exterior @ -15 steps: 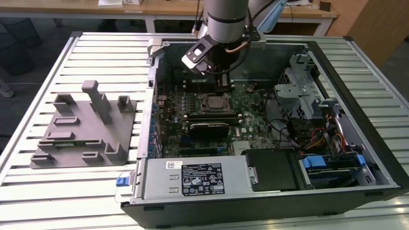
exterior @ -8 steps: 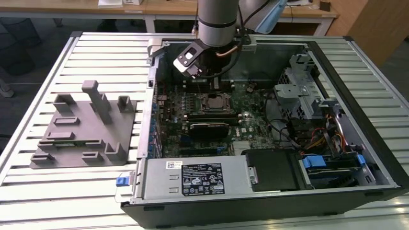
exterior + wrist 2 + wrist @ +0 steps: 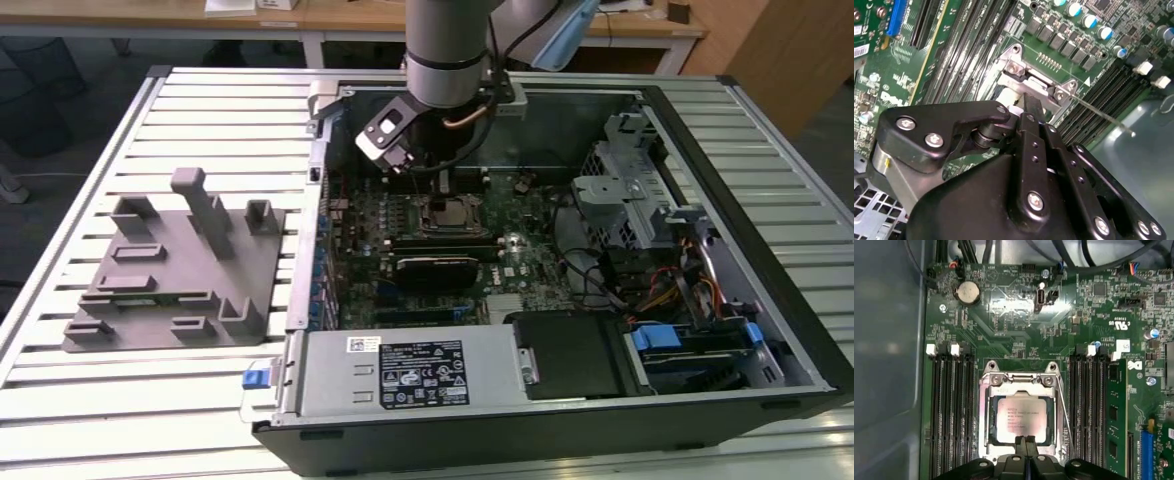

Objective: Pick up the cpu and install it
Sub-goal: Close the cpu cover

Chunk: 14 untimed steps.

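cpu (image 3: 1021, 417) lies flat inside the socket frame (image 3: 985, 410) on the motherboard (image 3: 1019, 315). end effector (image 3: 1025, 441) hovers at the chip's near edge, fingers pressed together, gripping nothing. judgement: confirm the chip sits level and square before applying any downward force.

My exterior view is unevenly lit. In my first wrist view, glare whitens the green circuit board (image 3: 1014, 305) above the square silver-topped chip (image 3: 1021, 420), whose lower edge my tool shades.

Exterior view overlooks the open case (image 3: 561, 250); both wrist views closely share its socket (image 3: 1021, 415).
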Each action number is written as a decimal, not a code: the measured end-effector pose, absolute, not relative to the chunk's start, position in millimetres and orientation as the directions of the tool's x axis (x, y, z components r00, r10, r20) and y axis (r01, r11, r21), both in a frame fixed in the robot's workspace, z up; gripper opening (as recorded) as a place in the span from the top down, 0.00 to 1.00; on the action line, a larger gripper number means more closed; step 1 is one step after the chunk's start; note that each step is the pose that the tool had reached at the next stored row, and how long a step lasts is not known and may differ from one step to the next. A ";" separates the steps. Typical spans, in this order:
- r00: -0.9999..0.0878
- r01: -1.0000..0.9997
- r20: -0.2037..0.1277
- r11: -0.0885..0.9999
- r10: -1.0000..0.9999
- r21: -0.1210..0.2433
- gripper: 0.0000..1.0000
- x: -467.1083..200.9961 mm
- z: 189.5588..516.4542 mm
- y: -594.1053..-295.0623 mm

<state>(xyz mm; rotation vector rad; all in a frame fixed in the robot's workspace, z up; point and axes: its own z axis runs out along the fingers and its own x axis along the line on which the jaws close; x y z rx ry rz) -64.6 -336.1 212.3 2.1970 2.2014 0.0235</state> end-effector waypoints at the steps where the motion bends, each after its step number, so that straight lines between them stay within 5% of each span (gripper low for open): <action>1: -0.002 0.999 -0.011 0.002 1.000 0.033 0.89 -65.3 211.4 -336.1; 14: -0.002 0.999 -0.012 0.002 1.000 0.033 0.89 -73.0 199.1 -336.0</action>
